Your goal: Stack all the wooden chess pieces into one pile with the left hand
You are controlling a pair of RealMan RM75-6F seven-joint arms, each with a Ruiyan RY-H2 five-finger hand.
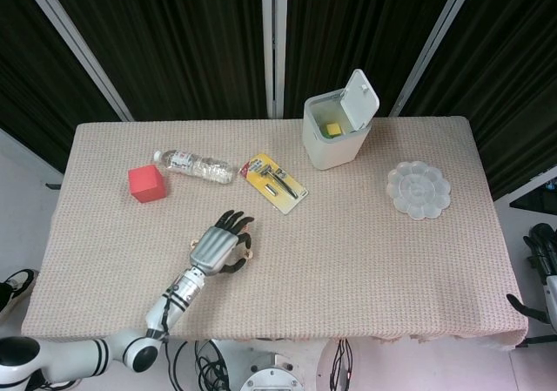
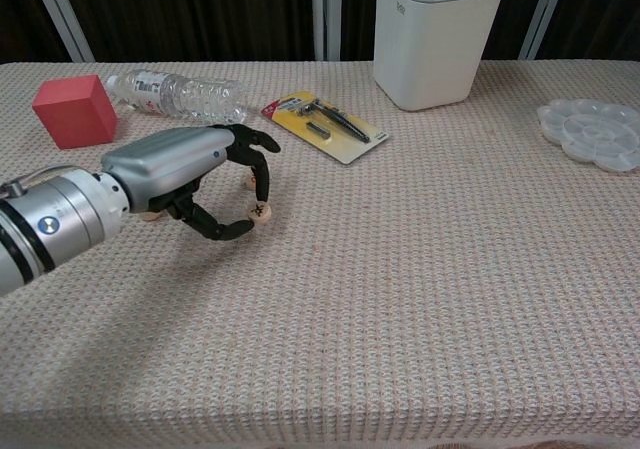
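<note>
My left hand (image 1: 216, 246) (image 2: 185, 169) hovers over the front left of the table. It pinches a round wooden chess piece (image 2: 259, 212) (image 1: 248, 253) between thumb and a finger; the piece shows a dark mark on its face. Another wooden chess piece (image 2: 151, 215) peeks out from under the wrist in the chest view, and the head view partly hides it behind the hand. My right hand (image 1: 543, 250) hangs off the table's right edge, above table height and far from the pieces; how its fingers lie is unclear.
A red cube (image 1: 146, 183) and a lying water bottle (image 1: 195, 165) sit behind the left hand. A yellow card with tools (image 1: 273, 183), a white bin with its lid up (image 1: 336, 131) and a clear palette (image 1: 419, 189) lie further right.
</note>
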